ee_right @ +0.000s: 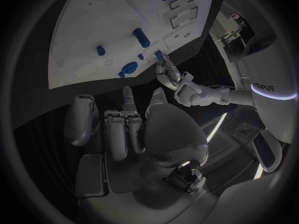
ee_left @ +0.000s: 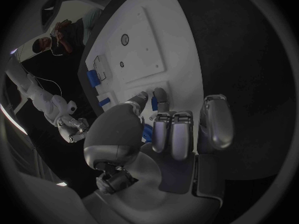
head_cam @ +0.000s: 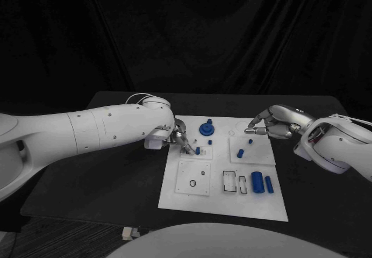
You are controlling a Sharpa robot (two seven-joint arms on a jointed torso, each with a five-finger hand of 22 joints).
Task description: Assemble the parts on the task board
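Table (head_cam: 116, 177): black, matte top, set against a dark curtain backdrop.
Task board (head_cam: 221, 207): white rectangular plate lying flat on the table, about mid-table, long side running away from the robot.
Board position: far edge near the table's back, near edge close to the table's front; bare black surface to both sides.
Board, left wrist view (ee_left: 146, 40): flat against the black top.

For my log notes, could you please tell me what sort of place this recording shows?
Probably a robotics lab or test cell: a black table against black drapes, a white task board with small blue parts laid out, and two robot hands, left and right, working over it.
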